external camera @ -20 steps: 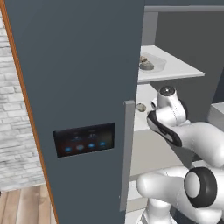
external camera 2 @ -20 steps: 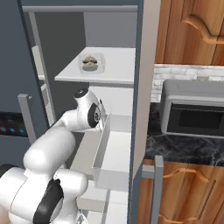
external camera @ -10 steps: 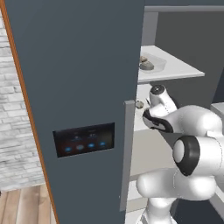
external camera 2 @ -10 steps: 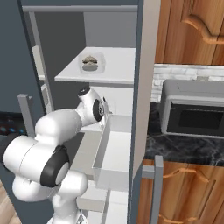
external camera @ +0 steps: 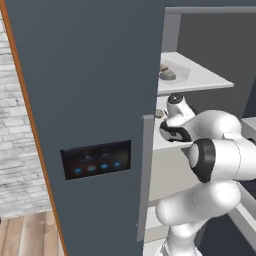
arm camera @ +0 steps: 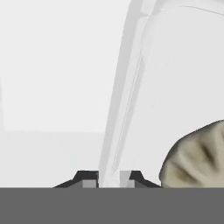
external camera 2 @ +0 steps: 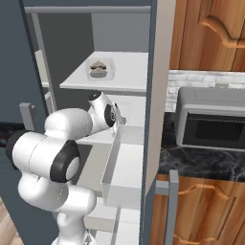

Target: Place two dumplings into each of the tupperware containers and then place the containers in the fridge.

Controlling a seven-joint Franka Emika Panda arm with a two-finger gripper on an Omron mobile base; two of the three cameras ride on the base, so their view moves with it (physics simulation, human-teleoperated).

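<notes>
The fridge [external camera: 90,75] stands open, its white shelves [external camera 2: 129,76] in sight. One tupperware container [external camera: 174,73] [external camera 2: 101,69] rests on the upper shelf with dumplings [external camera 2: 98,70] inside. My gripper [arm camera: 109,177] is shut on the thin pale wall of a second tupperware container [arm camera: 131,87], with a dumpling [arm camera: 197,157] lying just inside it to the right. From the base views my hand [external camera: 165,117] [external camera 2: 119,118] reaches in at the level of the shelf below the upper one. I cannot make out the held container from the base.
The fridge door with its dark blue-lit panel [external camera: 95,160] stands close on my left. A white door bin [external camera 2: 122,167] juts out below my hand. A steel oven [external camera 2: 210,124] sits on the dark counter [external camera 2: 191,165], wooden cabinets [external camera 2: 210,33] above.
My hand has moved slightly deeper into the fridge while the elbow swung up and around. The grip stays the same.
</notes>
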